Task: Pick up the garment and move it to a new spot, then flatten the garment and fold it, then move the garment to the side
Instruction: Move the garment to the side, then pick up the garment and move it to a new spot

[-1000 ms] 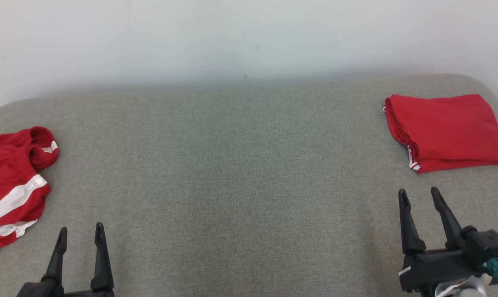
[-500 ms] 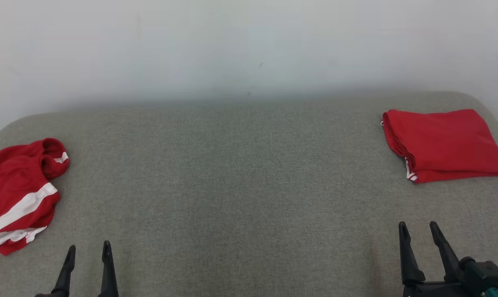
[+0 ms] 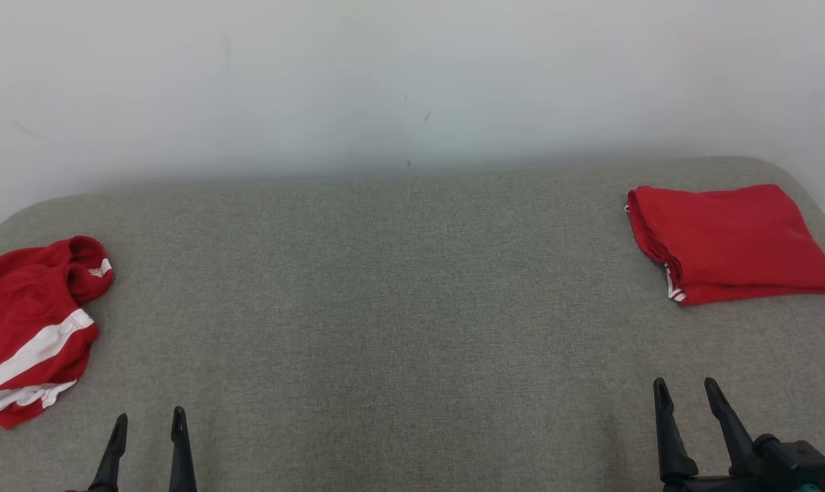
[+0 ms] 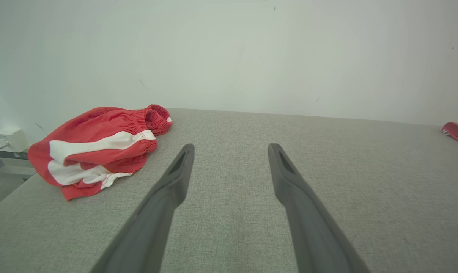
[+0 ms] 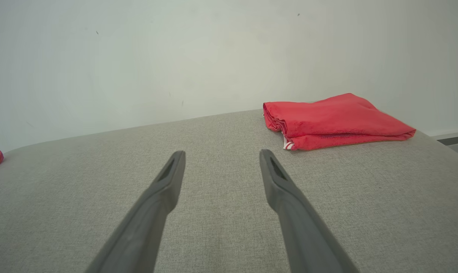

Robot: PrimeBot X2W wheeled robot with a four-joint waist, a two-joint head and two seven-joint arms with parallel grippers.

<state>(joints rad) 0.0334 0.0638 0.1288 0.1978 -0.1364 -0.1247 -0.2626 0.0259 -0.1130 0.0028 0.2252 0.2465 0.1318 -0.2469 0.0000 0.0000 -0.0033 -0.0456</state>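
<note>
A crumpled red garment (image 3: 33, 328) with white stripes lies at the table's left edge, and in the left wrist view (image 4: 99, 146) it sits ahead and to the left of the fingers. A folded red garment (image 3: 730, 242) lies flat at the far right, and it also shows in the right wrist view (image 5: 335, 121). My left gripper (image 3: 147, 424) is open and empty near the front edge, right of the crumpled garment (image 4: 230, 148). My right gripper (image 3: 685, 393) is open and empty too, well in front of the folded garment (image 5: 222, 152).
The grey fabric table (image 3: 412, 307) has rounded far corners and ends at a white wall (image 3: 412, 82). A small white box (image 4: 10, 138) stands beyond the table's left edge. The wide middle stretch of the table lies between the two garments.
The head camera has tilted up, so the whole scene sits lower in the picture. Beyond that shift, both grippers have drawn back toward the front edge, the right one farther from the folded garment.
</note>
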